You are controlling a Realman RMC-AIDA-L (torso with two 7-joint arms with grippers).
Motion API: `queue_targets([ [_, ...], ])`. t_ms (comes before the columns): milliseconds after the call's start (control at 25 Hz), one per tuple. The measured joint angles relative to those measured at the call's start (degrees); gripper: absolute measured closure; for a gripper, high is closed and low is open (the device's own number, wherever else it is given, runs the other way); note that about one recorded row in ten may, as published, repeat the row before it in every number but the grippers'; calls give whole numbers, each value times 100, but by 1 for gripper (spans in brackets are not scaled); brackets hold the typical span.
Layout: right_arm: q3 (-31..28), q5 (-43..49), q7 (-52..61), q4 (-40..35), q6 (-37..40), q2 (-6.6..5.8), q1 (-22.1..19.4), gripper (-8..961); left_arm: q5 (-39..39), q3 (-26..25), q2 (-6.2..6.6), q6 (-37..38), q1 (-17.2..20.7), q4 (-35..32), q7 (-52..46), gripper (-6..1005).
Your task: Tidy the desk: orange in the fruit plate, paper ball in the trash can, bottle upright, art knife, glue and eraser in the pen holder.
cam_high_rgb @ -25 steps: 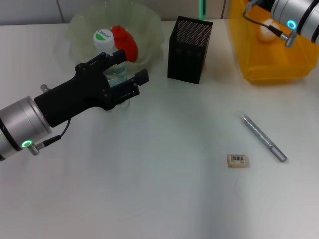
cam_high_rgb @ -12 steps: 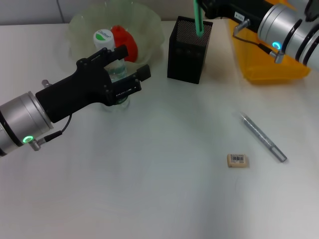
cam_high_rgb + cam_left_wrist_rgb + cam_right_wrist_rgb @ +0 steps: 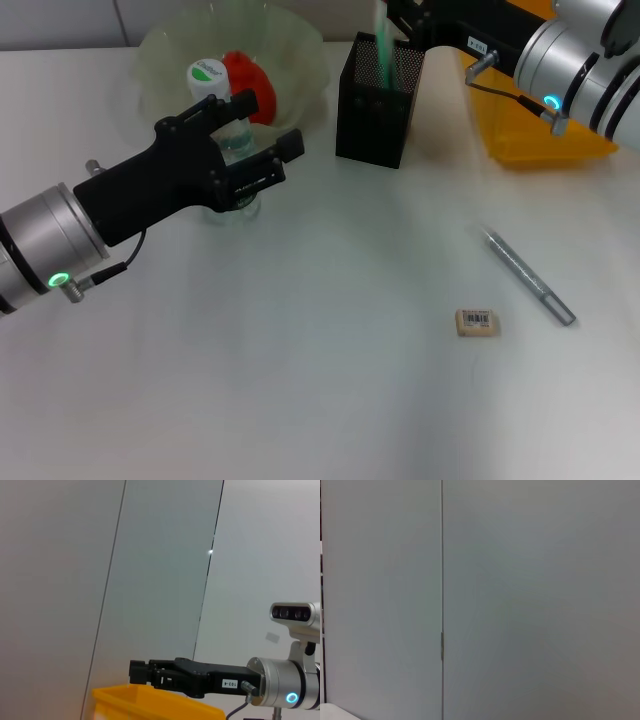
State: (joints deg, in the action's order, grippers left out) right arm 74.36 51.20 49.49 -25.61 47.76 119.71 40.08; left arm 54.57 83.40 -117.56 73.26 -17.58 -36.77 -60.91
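The bottle (image 3: 232,146) with a green-and-white cap stands upright next to the fruit plate (image 3: 300,45), which holds the orange (image 3: 250,85). My left gripper (image 3: 262,128) is open around the bottle's body. My right gripper (image 3: 398,14) has just let go of the green glue stick (image 3: 382,45) over the black mesh pen holder (image 3: 375,110), the stick's lower end inside the rim. The left wrist view shows the right gripper (image 3: 136,672) from afar. The silver art knife (image 3: 526,274) and the eraser (image 3: 476,322) lie on the table at the right. The paper ball is hidden.
The yellow trash can (image 3: 545,135) stands at the back right, partly under my right arm; its rim shows in the left wrist view (image 3: 150,706). The right wrist view shows only a grey wall.
My right arm swung left from over the trash can to the pen holder, lowering the green glue stick towards it. My left gripper shifted slightly at the bottle, then stayed still.
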Motion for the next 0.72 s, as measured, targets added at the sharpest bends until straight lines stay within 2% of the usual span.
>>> queue_targets([
  [120, 1, -2, 100, -72, 2, -4, -33, 751, 0, 0, -12, 5, 0, 21, 17, 201],
  [240, 24, 41, 401, -283, 3, -20, -142, 555, 0, 0, -21, 5, 0, 27, 21, 201],
  [320, 134, 223, 944, -691, 3, -41, -359, 508, 0, 0, -26, 7, 12, 24, 24, 201],
  [400, 315, 720, 1779, -1502, 7, -57, -735, 461, 0, -9, -28, 8, 19, 18, 24, 201],
  [480, 373, 1533, 2675, -2382, 13, -60, -1077, 438, 0, -57, -29, 15, 27, 19, 26, 201],
  [520, 352, 2713, 3874, -3266, 60, -56, -1382, 439, 0, -130, -29, 29, 36, 28, 37, 201],
  [560, 352, 2713, 3874, -3266, 60, -56, -1382, 439, 0, -152, -30, 34, 45, 28, 43, 201],
  [600, 341, 3277, 4424, -3648, 137, -53, -1487, 439, 0, -152, -30, 34, 45, 28, 43, 201],
  [680, 258, 4593, 5736, -4327, 532, -48, -1600, 440, 0, -191, -42, 39, 61, 28, 61, 201],
  [720, 77, 5561, 6821, -4764, 1126, -49, -1558, 441, 0, -209, -60, 40, 68, 28, 89, 201],
])
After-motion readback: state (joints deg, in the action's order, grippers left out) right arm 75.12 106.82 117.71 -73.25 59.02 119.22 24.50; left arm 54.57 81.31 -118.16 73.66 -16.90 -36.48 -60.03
